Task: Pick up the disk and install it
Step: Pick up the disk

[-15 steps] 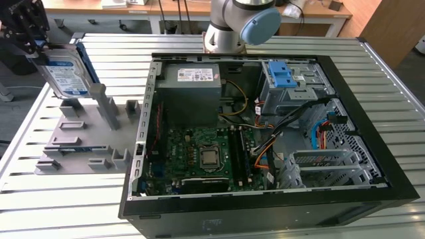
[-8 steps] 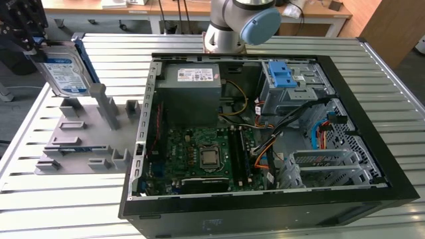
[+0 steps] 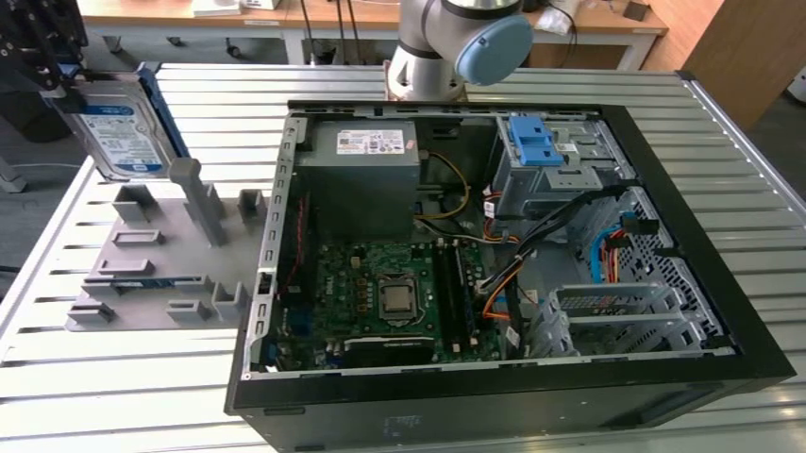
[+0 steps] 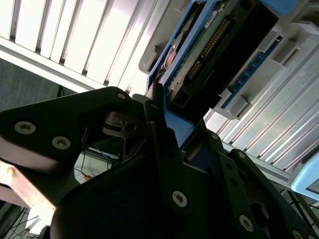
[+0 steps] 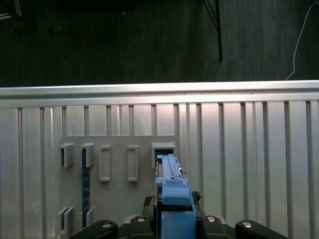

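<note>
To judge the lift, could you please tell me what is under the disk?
The disk, gripped in the jaws, is upright over one end of the grey slotted holder, which lies on the ribbed table. The part of the holder right beneath it is covered by the disk itself.

In my black gripper (image 3: pixel 63 83), the disk (image 3: pixel 120 137) is silver, white-and-blue labelled and blue-framed, near the plain grey rack (image 3: pixel 151 274).

top corner of the disk (image 3: pixel 123 137) behind the half-cropped hand (image 3: pixel 57 80)
</note>
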`<state>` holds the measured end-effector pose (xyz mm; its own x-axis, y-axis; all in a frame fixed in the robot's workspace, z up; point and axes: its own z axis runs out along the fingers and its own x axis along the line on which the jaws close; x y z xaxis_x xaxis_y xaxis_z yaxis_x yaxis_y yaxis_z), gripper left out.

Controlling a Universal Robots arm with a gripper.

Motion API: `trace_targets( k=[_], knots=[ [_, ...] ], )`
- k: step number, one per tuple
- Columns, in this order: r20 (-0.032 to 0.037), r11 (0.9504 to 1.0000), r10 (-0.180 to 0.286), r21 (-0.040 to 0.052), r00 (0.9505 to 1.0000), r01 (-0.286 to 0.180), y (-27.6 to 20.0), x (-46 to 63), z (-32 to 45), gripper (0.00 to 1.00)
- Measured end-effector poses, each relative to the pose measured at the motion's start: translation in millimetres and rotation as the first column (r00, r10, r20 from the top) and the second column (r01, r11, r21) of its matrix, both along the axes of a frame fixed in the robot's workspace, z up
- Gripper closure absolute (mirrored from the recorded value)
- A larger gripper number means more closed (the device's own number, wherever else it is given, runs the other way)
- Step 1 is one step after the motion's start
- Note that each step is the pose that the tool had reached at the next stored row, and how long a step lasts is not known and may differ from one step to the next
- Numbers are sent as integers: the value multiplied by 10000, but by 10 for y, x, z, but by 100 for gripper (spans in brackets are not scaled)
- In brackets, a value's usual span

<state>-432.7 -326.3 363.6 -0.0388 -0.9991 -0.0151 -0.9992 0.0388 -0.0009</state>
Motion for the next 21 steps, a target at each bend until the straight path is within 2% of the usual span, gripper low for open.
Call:
trace_targets(
  k=[21],
  knots=[
    [-1,10000,0,0,10000,0,4,0,127,64]
  ],
)
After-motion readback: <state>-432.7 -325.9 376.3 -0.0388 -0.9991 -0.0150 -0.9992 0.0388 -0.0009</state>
